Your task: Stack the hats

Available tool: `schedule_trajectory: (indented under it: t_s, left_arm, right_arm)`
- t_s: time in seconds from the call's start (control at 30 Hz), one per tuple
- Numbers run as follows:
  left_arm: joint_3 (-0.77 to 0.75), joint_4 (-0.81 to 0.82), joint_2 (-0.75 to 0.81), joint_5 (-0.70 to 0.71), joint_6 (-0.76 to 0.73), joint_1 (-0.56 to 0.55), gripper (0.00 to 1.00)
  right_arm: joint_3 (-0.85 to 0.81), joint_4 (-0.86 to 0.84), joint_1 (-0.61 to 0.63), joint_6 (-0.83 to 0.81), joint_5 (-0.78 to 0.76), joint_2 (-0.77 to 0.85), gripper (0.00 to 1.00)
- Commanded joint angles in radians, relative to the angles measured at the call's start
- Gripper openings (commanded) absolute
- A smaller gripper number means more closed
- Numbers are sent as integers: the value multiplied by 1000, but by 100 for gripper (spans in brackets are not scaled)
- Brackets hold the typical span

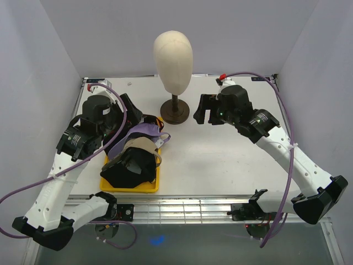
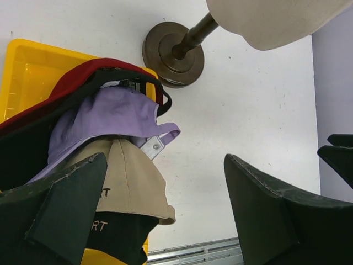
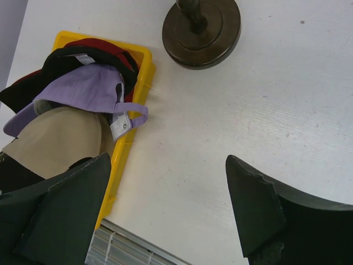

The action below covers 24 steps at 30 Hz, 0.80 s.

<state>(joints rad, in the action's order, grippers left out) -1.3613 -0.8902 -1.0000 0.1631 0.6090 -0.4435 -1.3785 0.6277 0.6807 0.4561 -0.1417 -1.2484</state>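
Observation:
The hats lie nested in a row in the yellow tray point(image 1: 132, 187): a black cap point(image 1: 129, 168) in front, then tan point(image 1: 140, 144), lavender point(image 1: 138, 132) and dark red point(image 1: 150, 118) behind. The left wrist view shows dark red point(image 2: 94, 72), lavender point(image 2: 110, 116), tan point(image 2: 127, 176) and black point(image 2: 116, 237) caps. My left gripper point(image 1: 129, 107) is open and empty above the back of the pile, and its wrist view point(image 2: 165, 204) shows its jaws wide apart. My right gripper point(image 1: 203, 113) is open and empty above bare table, to the right of the hats point(image 3: 168, 204).
A cream mannequin head point(image 1: 172, 55) stands on a dark stand with a round base point(image 1: 175, 111) between the grippers at the back. The base also shows in both wrist views point(image 2: 171, 52) point(image 3: 201, 27). White walls enclose the table. A metal rail point(image 1: 182, 208) runs along the near edge.

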Motion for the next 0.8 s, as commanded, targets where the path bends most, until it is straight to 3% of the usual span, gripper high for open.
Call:
schedule_trajectory:
  t_s: [0.0,0.2,0.33,0.6,0.77]
  left_arm:
    - [-39,-7,8,-10,-11,-4,98]
    - [-56,-16,6,24,1,-4,98]
    - [-68,-47,6,130,49,-4,98]
    - [-200,-150,-94,334,117,-4,98]
    - [-356,-176,-175,404,117,-3,98]
  right_arm:
    - [-13,-26,-1,-30,8,4,89]
    - [2,-80,13,-65,86,38,94]
    - [-23,-105,208,-73,47,-5,100]
    - [-16,-190,492,-33,-137,-62,77]
    - [-68,-232,634,-37,-219,-187,74]
